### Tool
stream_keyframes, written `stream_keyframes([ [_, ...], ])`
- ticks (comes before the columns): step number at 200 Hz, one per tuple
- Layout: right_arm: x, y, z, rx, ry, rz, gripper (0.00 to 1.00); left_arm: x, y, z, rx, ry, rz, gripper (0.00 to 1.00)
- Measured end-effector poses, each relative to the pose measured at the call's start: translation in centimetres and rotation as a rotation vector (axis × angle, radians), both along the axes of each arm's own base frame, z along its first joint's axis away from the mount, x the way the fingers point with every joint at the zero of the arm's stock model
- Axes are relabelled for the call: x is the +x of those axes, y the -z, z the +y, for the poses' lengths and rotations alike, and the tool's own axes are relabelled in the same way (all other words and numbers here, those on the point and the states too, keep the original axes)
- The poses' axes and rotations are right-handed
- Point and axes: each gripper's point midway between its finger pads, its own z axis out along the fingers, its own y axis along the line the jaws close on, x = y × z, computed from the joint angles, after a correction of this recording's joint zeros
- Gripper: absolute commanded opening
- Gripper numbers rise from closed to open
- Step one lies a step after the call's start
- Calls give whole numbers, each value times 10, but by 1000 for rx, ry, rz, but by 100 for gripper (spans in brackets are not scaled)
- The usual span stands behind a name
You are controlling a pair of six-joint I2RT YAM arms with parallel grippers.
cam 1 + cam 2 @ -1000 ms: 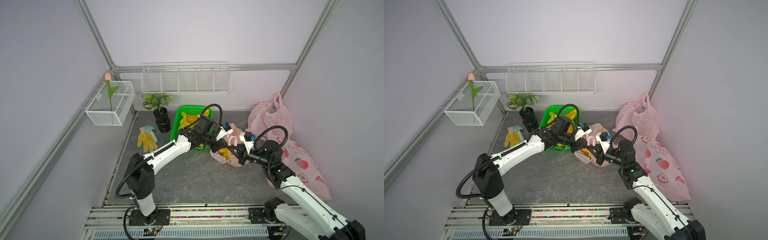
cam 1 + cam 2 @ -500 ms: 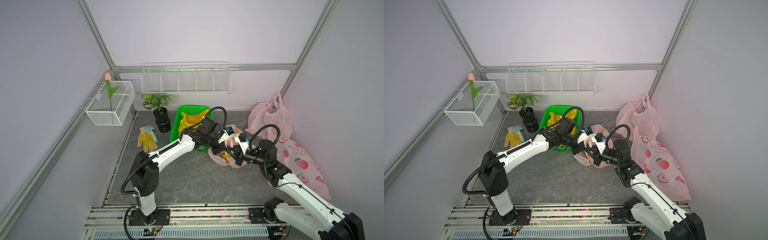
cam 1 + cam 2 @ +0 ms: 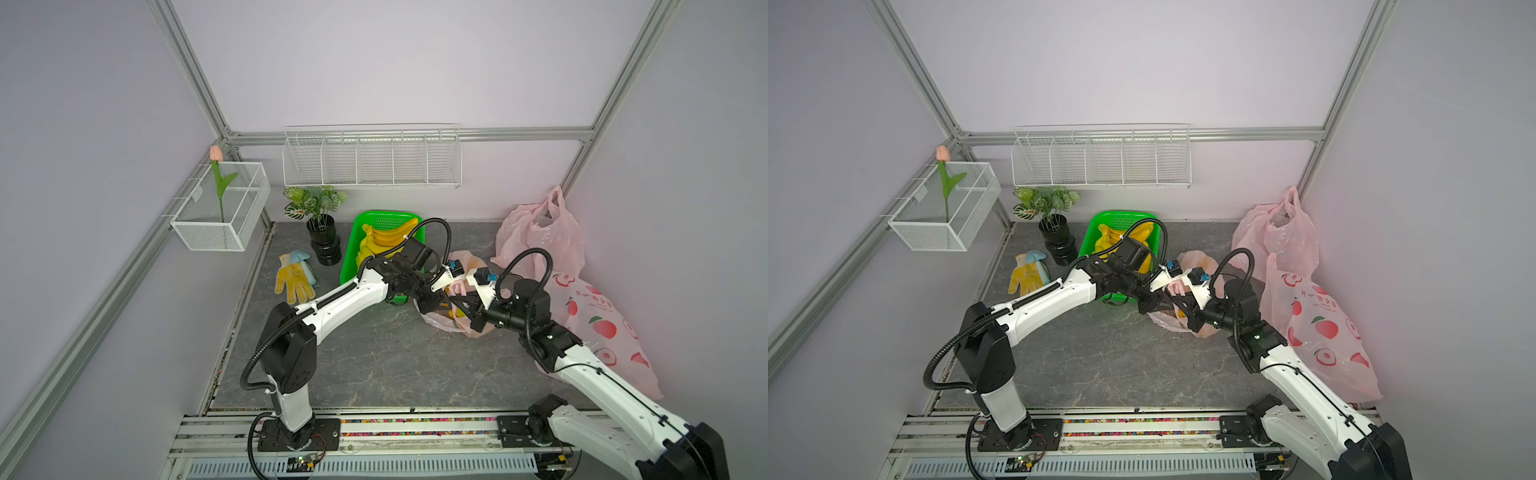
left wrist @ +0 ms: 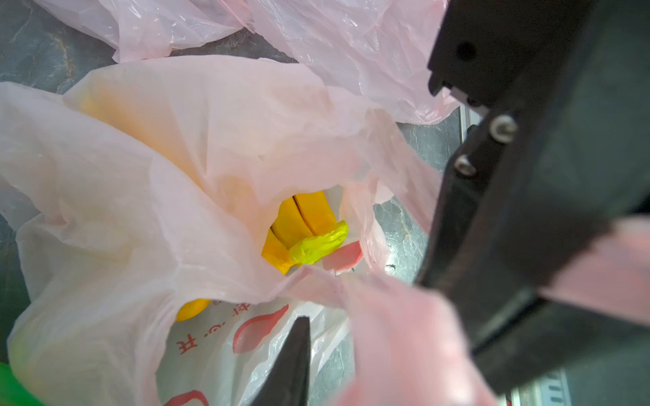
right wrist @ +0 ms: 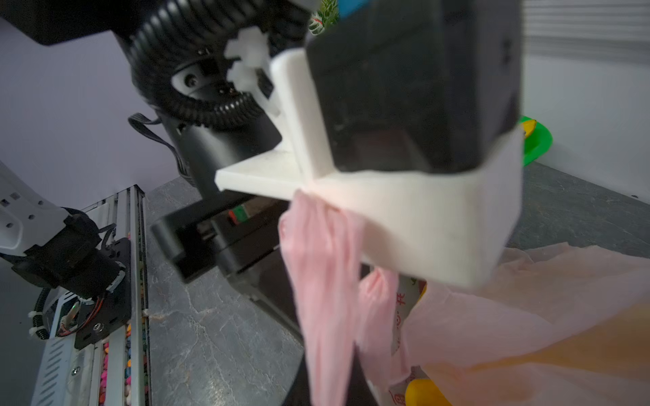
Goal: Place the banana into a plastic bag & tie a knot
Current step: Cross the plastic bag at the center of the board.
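We find the banana (image 4: 306,225) inside the plastic bag (image 4: 140,175). Its yellow fruit and greenish stem end show through the bag's open mouth in the left wrist view. The bag lies slumped on the grey tabletop (image 3: 374,353), just to the right of the green basket (image 3: 388,218), in the same spot as a second ago.

The right gripper (image 3: 459,300) has its jaws closed. In the right wrist view a twisted pink handle (image 5: 323,281) of the bag runs down to its fingers, so we record it as pinched there. The left gripper (image 3: 439,302) sits over the bag mouth, almost touching the right one. Only one of its fingers (image 4: 297,355) is clearly in view, beside a blurred pink strand. Its jaws stand partly open.

Against the earlier frames, the two wrists have drawn together. The right arm has advanced toward the left, and the gap between the grippers has narrowed above the bag.

Further out, spare bananas (image 3: 382,241) fill the basket. A potted plant (image 3: 322,241) and a yellow glove (image 3: 293,282) lie to its left. A plain pink bag (image 3: 536,237) and a fruit-printed bag (image 3: 598,324) rest against the right wall.
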Motion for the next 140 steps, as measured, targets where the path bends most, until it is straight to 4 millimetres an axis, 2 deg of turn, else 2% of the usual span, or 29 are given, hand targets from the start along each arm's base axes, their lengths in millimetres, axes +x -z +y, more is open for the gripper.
stream_keyframes([
  [69, 4, 7, 6, -57, 6, -29, 6, -4, -9, 8, -6, 29, -17, 34],
  [140, 6, 11, 12, -104, 1, -52, 7, -4, -13, 15, -24, 28, -12, 35],
])
